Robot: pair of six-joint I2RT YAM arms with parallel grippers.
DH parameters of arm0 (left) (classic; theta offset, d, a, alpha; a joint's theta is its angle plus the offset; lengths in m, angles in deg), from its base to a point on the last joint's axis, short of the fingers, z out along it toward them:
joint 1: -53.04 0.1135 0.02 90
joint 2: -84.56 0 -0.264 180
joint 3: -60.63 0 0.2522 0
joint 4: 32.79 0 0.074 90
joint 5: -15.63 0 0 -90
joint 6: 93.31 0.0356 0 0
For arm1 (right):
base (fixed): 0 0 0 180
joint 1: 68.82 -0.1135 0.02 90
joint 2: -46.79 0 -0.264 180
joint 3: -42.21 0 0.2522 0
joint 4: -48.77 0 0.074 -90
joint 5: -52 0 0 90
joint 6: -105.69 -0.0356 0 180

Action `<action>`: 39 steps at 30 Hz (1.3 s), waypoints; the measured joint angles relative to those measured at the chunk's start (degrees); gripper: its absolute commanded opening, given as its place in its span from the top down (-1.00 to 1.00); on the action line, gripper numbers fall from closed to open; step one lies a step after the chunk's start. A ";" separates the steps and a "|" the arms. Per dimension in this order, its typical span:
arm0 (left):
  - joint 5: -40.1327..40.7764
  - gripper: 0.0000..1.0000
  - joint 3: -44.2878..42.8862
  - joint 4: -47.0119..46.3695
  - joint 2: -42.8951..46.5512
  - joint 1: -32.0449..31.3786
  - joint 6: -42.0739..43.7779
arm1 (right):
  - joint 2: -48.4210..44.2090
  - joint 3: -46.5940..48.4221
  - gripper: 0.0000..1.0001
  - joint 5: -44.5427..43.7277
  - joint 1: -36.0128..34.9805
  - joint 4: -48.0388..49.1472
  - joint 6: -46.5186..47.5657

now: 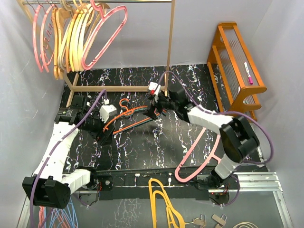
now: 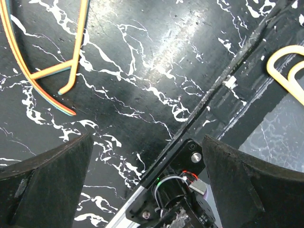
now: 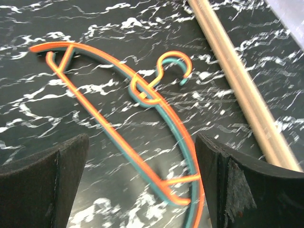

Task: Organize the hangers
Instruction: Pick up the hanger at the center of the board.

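An orange hanger lies stacked on a teal hanger in the middle of the black mat, shown in the top view as the pair. My right gripper hovers open over the pair's right end, nothing between its fingers. My left gripper is open and empty beside the pair's left end, facing the mat's front edge. A pink hanger lies on the mat at front right. Several pink, salmon and tan hangers hang on the rail at back left.
The wooden rack's base bar runs along the mat's back, its upright post near my right wrist. An orange wooden shelf stands at the right. A mustard-yellow hanger lies past the front edge; a blue-and-pink bunch sits bottom left.
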 measured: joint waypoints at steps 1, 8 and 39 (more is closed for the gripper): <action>0.02 -0.94 0.33 -1.51 -0.33 0.00 -0.59 | 2.82 3.54 -0.82 0.59 0.09 -1.55 2.29; 0.04 -0.94 2.95 -7.50 -4.11 0.00 -1.95 | 20.17 20.76 -0.42 3.91 0.42 -11.23 17.05; -2.71 -0.94 -2.91 -9.40 -18.14 11.96 4.42 | 19.54 9.07 0.85 3.80 1.16 -11.52 22.73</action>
